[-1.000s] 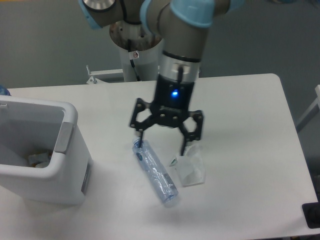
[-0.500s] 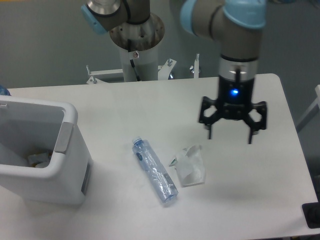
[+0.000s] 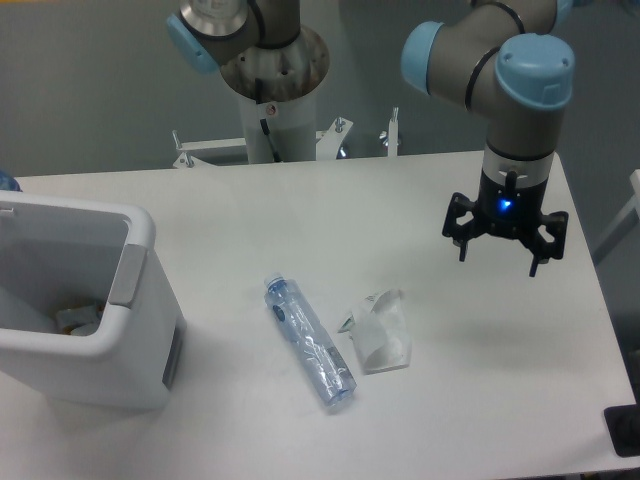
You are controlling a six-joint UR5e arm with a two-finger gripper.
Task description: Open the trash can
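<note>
Sitting at far left of the table, trash can: stiff, smooth white plastic, boxy with rounded corners, probably light and slippery; best taken at grey tab on its right rim. Right of it, clear ribbed bottle, then crumpled wrapper. Farthest right, tool spread open, empty, well apart from it.

UR5e arm, appearance
Grey tube links, light-blue joint caps; black two-finger gripper with lit blue LED; white pedestal base with bolts
</note>
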